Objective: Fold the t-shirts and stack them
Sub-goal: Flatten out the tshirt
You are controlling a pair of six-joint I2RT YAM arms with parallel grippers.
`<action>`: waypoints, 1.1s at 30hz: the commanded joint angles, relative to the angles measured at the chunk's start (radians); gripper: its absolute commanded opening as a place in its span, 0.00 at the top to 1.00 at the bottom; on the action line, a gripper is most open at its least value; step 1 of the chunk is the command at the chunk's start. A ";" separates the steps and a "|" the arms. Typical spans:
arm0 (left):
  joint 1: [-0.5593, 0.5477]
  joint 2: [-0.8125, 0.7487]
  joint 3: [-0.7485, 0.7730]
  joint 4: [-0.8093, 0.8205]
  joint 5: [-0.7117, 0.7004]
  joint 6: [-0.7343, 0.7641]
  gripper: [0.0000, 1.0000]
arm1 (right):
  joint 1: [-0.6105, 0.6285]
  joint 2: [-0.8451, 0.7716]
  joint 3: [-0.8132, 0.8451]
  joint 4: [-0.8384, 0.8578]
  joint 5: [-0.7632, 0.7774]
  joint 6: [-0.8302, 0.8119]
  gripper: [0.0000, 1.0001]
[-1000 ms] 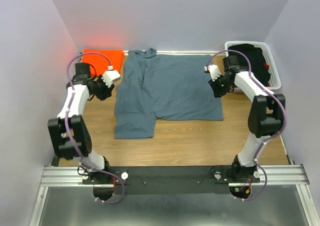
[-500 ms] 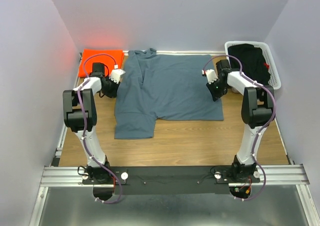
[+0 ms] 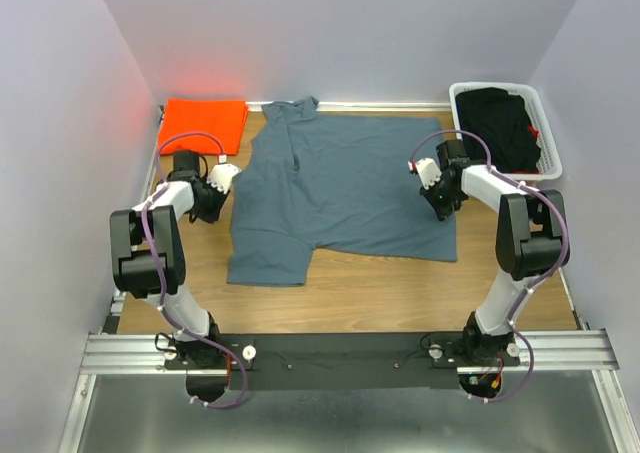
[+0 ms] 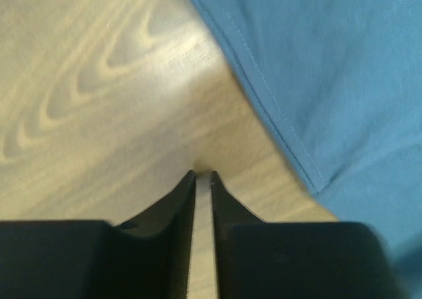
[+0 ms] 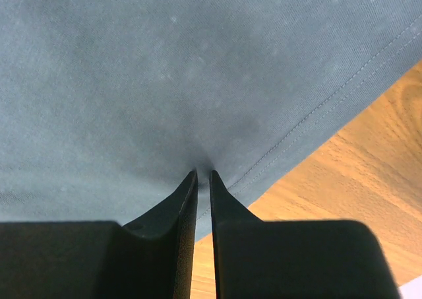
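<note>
Both arms have drawn nearer since a second ago, skewing your blue-grey t-shirt (image 3: pixel 340 193) on the table (image 3: pixel 400 293) | right gripper (image 5: pixel 203 173) pinches its hem | left gripper (image 4: pixel 203 175) nearly together on bare wood beside the cloth, empty | orange t-shirt (image 3: pixel 203 121) folded, far-left corner

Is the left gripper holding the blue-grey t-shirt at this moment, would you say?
No, the left gripper is shut over the bare table, beside the blue-grey t-shirt.
</note>
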 commanded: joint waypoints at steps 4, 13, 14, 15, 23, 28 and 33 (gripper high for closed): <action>-0.093 0.032 0.207 -0.085 0.060 -0.054 0.68 | -0.002 0.111 0.077 -0.082 0.040 0.030 0.80; -0.150 0.259 0.357 -0.076 0.025 -0.100 0.67 | -0.004 0.148 0.117 -0.086 0.090 0.020 0.80; -0.150 0.277 0.353 -0.074 0.000 -0.100 0.67 | -0.004 0.153 0.119 -0.086 0.095 0.013 0.80; -0.150 0.283 0.339 -0.071 -0.011 -0.098 0.68 | -0.005 0.164 0.120 -0.086 0.100 0.012 0.80; -0.106 0.134 0.083 -0.074 -0.109 -0.054 0.78 | -0.025 0.125 0.052 -0.086 0.126 -0.025 0.80; -0.101 0.011 -0.069 -0.091 -0.126 -0.037 0.79 | -0.024 0.059 -0.012 -0.089 0.101 -0.036 0.80; -0.101 -0.046 -0.085 -0.099 -0.112 -0.035 0.68 | -0.024 0.018 -0.007 -0.112 0.063 -0.033 0.79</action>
